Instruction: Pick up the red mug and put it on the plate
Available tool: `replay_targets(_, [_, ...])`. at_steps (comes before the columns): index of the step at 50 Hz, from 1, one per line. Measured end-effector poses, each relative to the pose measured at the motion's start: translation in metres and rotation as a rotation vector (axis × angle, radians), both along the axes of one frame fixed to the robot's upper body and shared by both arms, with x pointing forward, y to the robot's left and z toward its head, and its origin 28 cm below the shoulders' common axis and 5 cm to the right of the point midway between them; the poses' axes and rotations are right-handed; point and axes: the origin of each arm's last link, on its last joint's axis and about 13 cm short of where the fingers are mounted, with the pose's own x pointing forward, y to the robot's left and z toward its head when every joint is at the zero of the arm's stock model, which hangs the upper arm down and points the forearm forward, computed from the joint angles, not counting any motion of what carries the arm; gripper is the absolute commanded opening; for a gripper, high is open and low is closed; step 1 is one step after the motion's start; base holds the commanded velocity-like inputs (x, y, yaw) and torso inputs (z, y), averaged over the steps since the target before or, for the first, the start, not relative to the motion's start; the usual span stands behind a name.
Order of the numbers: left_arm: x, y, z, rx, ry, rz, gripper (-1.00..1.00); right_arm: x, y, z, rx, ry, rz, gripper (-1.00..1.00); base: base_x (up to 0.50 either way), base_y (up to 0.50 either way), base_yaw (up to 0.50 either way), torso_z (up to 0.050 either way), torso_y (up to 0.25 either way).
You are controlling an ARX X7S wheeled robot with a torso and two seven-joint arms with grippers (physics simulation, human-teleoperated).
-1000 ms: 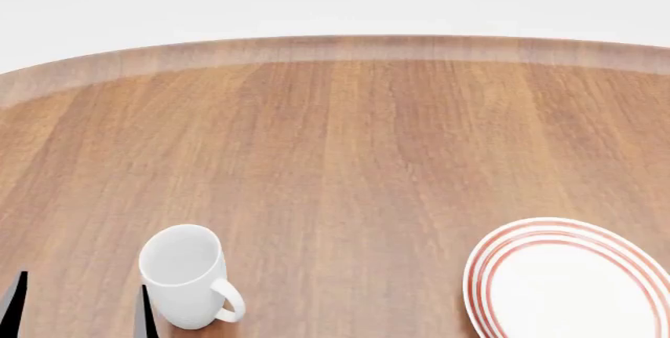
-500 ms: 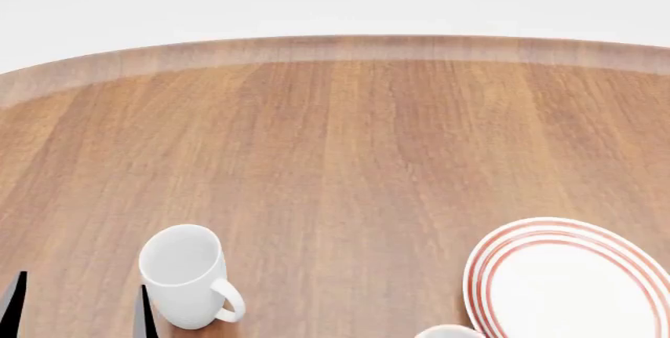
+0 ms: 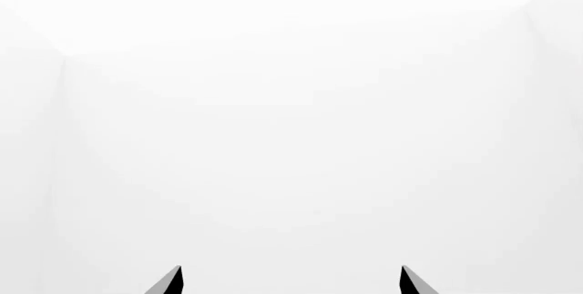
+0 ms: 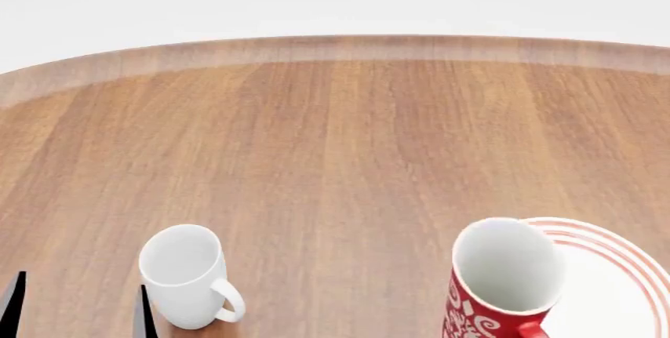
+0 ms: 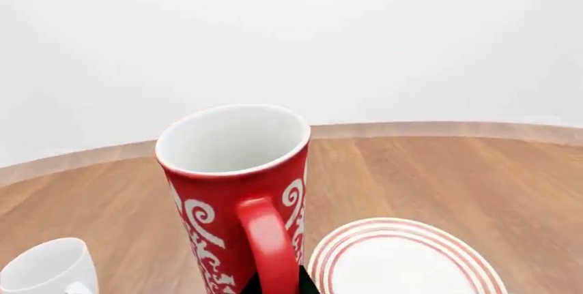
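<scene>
Red mug is held upright by right gripper, apparently clamped at handle base, at plate's 9 o'clock rim. Mug should be carried level toward plate centre, then lowered. Left gripper is spread, empty.

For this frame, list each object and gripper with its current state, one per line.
red mug: upright, lifted, empty, overlapping the plate's left edge in the head view.
plate: flat on the table, nothing visibly resting on it.
white mug: upright on the table, empty, untouched.
right gripper: at the red mug's handle, mostly hidden.
left gripper: open, holding nothing.
</scene>
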Motion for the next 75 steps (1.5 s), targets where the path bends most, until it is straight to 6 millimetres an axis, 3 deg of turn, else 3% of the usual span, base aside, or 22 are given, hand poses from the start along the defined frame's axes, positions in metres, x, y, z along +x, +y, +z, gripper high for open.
replay_targets(13, [0.000, 0.000, 0.000, -0.001, -0.005, 0.000, 1.00, 0.018, -0.006, 0.026, 0.005, 0.019, -0.034, -1.00, 0.00, 0.00, 0.00, 0.000, 0.000])
replay_targets(39, [0.000, 0.000, 0.000, -0.002, -0.014, 0.000, 1.00, 0.045, -0.013, 0.055, -0.012, 0.039, -0.128, -1.00, 0.00, 0.00, 0.00, 0.000, 0.000])
replay_targets(63, [0.000, 0.000, 0.000, -0.001, -0.017, 0.000, 1.00, 0.053, -0.017, 0.061, -0.010, 0.041, -0.170, -1.00, 0.00, 0.00, 0.00, 0.000, 0.000])
replay_targets(75, [0.000, 0.000, 0.000, 0.003, -0.015, -0.003, 1.00, 0.072, -0.035, 0.061, -0.079, 0.060, -0.134, -1.00, 0.00, 0.00, 0.00, 0.000, 0.001])
